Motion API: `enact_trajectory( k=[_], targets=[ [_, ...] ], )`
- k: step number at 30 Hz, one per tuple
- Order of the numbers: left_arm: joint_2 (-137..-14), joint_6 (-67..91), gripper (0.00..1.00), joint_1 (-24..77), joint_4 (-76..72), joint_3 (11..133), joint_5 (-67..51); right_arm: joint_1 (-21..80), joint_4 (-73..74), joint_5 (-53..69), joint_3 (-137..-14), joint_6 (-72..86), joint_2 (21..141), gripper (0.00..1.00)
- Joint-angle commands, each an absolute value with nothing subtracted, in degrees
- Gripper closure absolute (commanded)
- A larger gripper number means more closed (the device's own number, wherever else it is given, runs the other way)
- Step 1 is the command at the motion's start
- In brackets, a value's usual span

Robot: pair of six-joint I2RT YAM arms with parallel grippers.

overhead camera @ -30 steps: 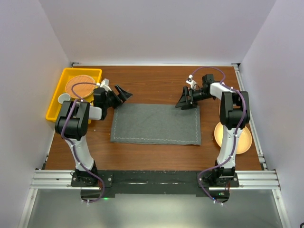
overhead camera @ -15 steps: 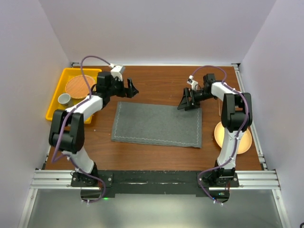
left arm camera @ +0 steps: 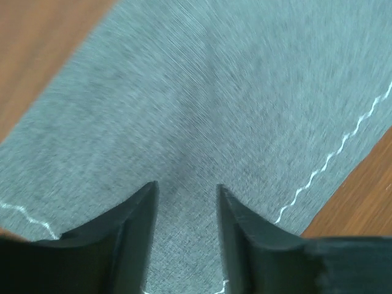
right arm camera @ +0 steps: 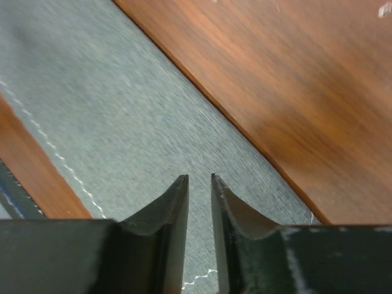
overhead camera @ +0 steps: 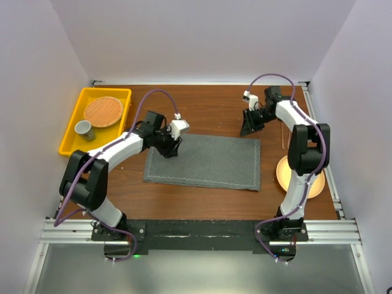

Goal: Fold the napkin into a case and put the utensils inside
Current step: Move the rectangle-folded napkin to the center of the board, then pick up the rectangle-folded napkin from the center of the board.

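Observation:
The dark grey napkin [overhead camera: 202,162] lies flat as a wide rectangle in the middle of the table. My left gripper [overhead camera: 170,149] points down over its far left corner. In the left wrist view the left gripper [left arm camera: 185,187] is open, and flat napkin [left arm camera: 233,110] shows in the gap. My right gripper [overhead camera: 248,130] stands at the far right corner. There the right gripper [right arm camera: 199,177] holds its jaws a narrow slit apart over the napkin [right arm camera: 110,116]. Two thin copper-coloured utensils lie right of the cloth.
A round yellow-orange plate [overhead camera: 315,184] sits at the right, partly behind the right arm. A yellow tray [overhead camera: 70,138] at the far left holds a woven round mat [overhead camera: 103,111] and a small cup [overhead camera: 83,129]. White walls enclose the table.
My left arm swung from beside the tray to the napkin's far left corner and tipped down. The right gripper shifted a little farther back. Both pairs of jaws narrowed.

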State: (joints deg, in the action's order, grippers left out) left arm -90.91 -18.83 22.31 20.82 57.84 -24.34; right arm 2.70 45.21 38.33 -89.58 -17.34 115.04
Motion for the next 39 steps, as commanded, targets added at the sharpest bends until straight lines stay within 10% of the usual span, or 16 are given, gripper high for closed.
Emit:
enact_trajectory(
  k=[1, 18, 24, 39],
  targets=[
    [-93.7, -23.3, 0.64, 25.1, 24.6, 58.1, -21.4, 3.7, 47.3, 30.2, -87.4, -21.5, 115.9, 0.78],
    [-90.7, -23.0, 0.6, 25.2, 25.2, 56.3, -19.1, 8.7, 42.7, 18.4, -103.4, -22.0, 131.6, 0.78],
    [-93.5, -26.0, 0.59, 24.3, 24.9, 55.6, -18.4, 10.0, 55.3, 28.2, -120.9, -22.4, 133.9, 0.59],
    [-95.5, -23.0, 0.62, 25.1, 22.8, 53.0, -20.3, -2.5, 55.0, 22.9, -96.4, -17.8, 117.4, 0.51]
  ],
)
